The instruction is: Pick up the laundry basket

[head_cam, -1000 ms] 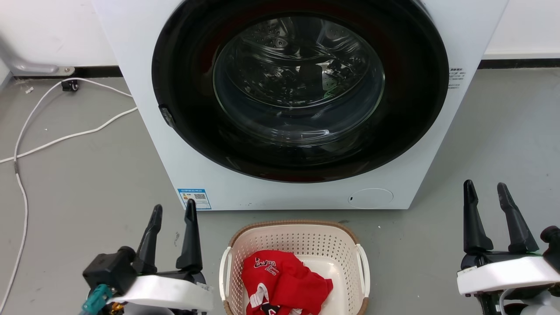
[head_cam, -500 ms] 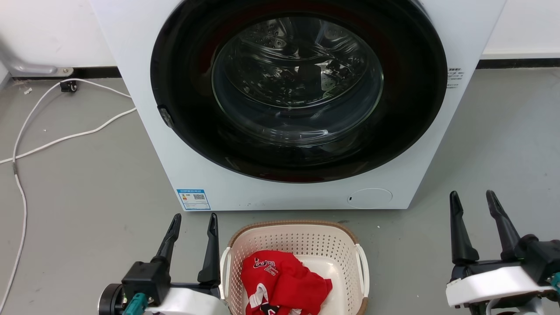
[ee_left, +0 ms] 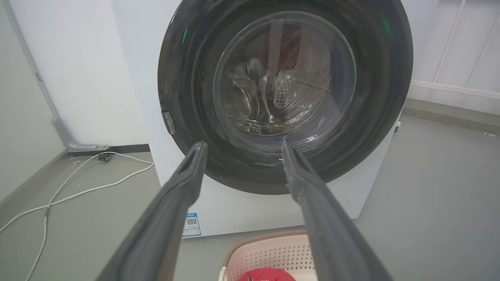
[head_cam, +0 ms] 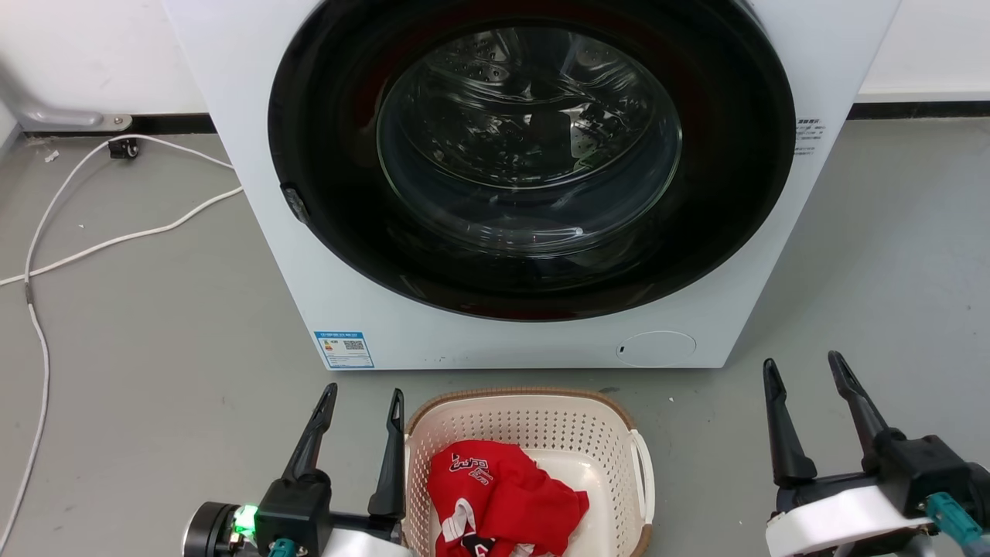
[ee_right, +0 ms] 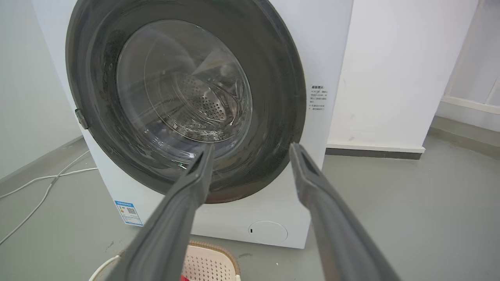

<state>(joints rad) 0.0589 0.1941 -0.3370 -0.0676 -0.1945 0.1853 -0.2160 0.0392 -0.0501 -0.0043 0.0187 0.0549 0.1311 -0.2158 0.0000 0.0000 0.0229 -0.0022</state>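
Head view: the laundry basket (head_cam: 534, 429) sits on the floor (head_cam: 155, 348) close before the washing machine (head_cam: 255, 193), with a red garment (head_cam: 495, 495) inside. The left pincer (head_cam: 365, 391) is released, its inner finger just beside the basket's left side. The right pincer (head_cam: 802, 360), also released, stands well apart, with bare floor between. The basket's near end is cropped, so I cannot tell its long axis.

Left wrist view: the basket lies low between the spread fingers (ee_left: 172, 203).

Right wrist view: it is at lower left, partly behind one finger.

Your grey floor (head_cam: 851, 271) carries a white washing machine (head_cam: 464, 344) at twelve o'clock, the laundry basket (head_cam: 534, 425) just before it at six, and a white cable (head_cam: 100, 246) trailing at nine.
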